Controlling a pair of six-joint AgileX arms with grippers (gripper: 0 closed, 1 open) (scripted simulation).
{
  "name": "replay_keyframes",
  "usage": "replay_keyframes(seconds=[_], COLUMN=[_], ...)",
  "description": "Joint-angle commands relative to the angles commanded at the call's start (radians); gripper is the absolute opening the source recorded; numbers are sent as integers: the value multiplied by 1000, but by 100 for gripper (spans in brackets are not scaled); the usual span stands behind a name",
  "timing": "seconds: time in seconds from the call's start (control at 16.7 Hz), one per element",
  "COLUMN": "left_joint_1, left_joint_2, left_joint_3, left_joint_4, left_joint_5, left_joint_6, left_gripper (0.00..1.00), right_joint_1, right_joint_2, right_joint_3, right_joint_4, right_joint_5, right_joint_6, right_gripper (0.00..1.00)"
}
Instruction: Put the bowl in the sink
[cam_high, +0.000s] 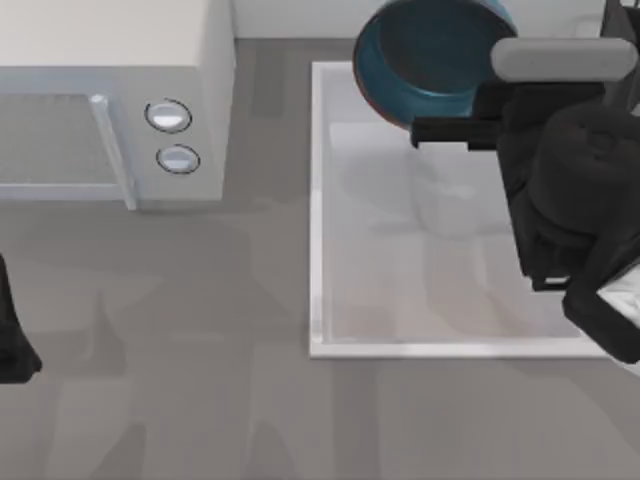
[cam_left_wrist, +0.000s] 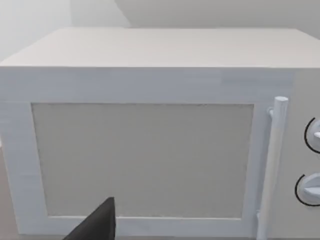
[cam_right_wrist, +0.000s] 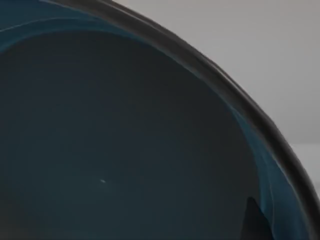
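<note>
The teal-blue bowl (cam_high: 430, 50) hangs tilted over the far end of the white sink (cam_high: 316, 200), its reddish rim toward the basin. My right gripper (cam_high: 422, 130) reaches in from the right and is shut on the bowl's near rim, one black finger lying across it. The right wrist view looks straight into the bowl's dark blue inside (cam_right_wrist: 125, 140), with a fingertip (cam_right_wrist: 254, 220) inside the rim. My left gripper (cam_high: 12, 345) is parked at the table's left edge.
A white microwave (cam_high: 110, 100) with two round knobs (cam_high: 168, 116) stands at the back left, and its door (cam_left_wrist: 145, 160) faces the left wrist. The pale top of my right gripper (cam_high: 565, 58) lies across the sink's far right. Bare grey table runs along the front.
</note>
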Motion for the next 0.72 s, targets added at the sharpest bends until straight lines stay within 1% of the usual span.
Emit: replay_keyframes(seconds=[0.42, 0.54, 0.72], left_joint_1=[0, 0, 0], left_joint_2=[0, 0, 0], left_joint_3=[0, 0, 0], left_joint_4=[0, 0, 0], left_joint_5=[0, 0, 0], left_joint_6=[0, 0, 0], left_gripper=[100, 100, 100], right_joint_1=[-4, -3, 2], right_joint_2=[19, 75, 215], right_joint_3=[1, -4, -22], right_joint_4=[14, 71, 229], right_joint_5=[0, 4, 10], right_joint_6=[2, 2, 1], right_gripper=[0, 0, 0])
